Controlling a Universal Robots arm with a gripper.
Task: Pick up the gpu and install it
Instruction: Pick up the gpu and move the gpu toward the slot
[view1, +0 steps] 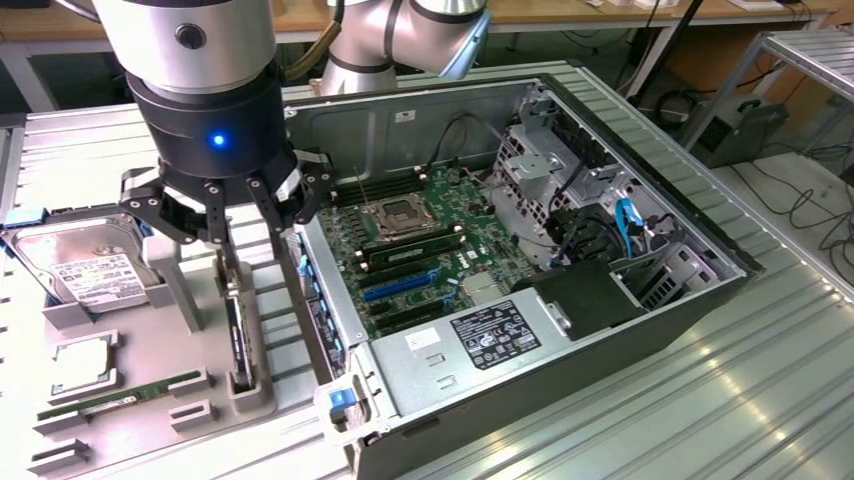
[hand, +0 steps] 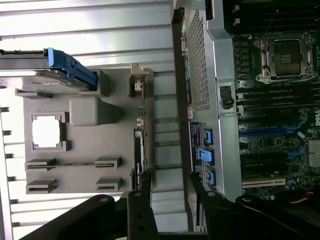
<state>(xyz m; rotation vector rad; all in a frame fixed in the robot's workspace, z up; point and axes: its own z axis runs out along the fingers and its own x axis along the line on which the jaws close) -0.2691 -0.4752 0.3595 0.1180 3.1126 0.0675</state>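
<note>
End effector (view1: 227, 228) open, above gpu (view1: 238, 335) upright in grey holder (view1: 140, 350); hard drive (view1: 80, 265) label unreadable.

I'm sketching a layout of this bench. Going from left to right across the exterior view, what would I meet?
hard drive → gpu standing on edge in the grey holder → CPU socket on the motherboard → blue cable inside the case

Arm (view1: 200, 50) upright, wrist (view1: 214, 130) pointing straight down (blue light lit on its housing); gripper (view1: 230, 222) jaws partly open.
</note>
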